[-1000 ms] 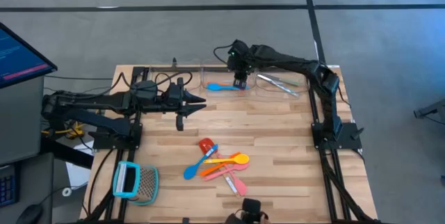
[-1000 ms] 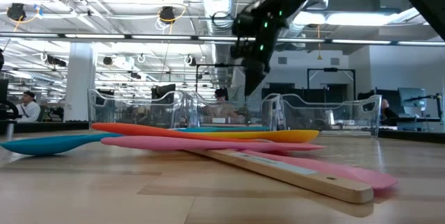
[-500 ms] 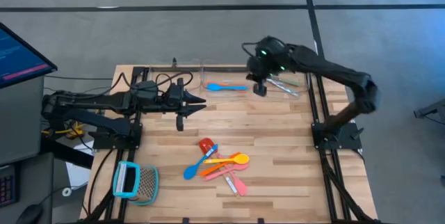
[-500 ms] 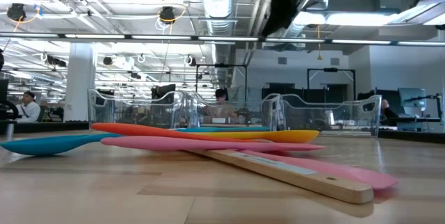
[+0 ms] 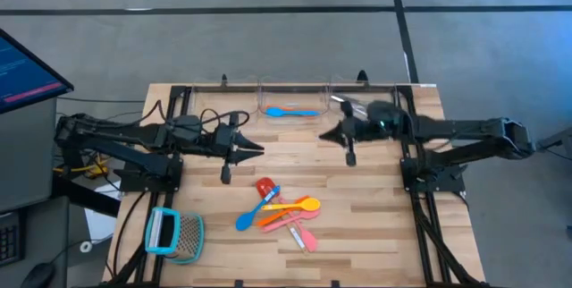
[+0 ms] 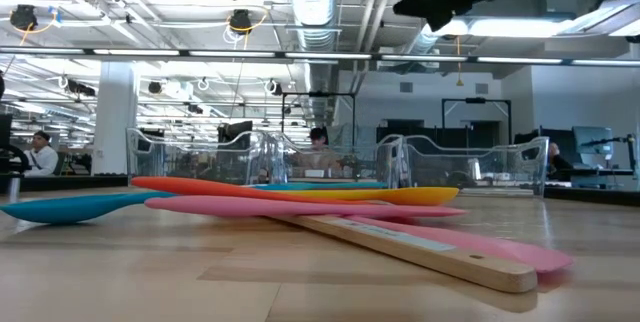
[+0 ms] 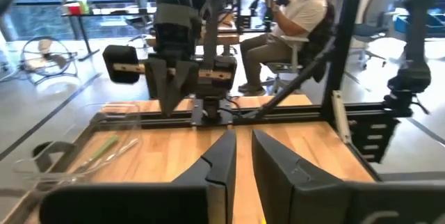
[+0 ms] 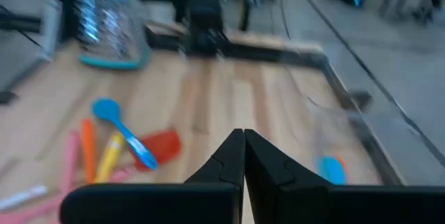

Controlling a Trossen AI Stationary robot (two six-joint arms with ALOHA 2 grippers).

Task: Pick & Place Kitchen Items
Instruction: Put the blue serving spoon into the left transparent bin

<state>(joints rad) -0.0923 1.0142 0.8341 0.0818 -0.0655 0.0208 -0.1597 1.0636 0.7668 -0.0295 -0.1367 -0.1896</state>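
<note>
High view: utensil pile (image 5: 279, 210) near front edge, bare table (image 5: 375, 199) rightward.

Pale wooden slatted table (image 5: 366, 199), teal-framed metal mesh tool (image 5: 173, 233) at its near left corner, clear plastic bins (image 6: 470, 165) along the far edge, seated person (image 7: 288, 22) beyond.

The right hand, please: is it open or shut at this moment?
Shut: in its wrist view the right hand has both dark fingers pressed together, nothing between them.

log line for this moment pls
right gripper: shut, empty, above table | left gripper: narrow gap, empty | blue plastic spoon: in clear bin | utensil pile: on table
</note>
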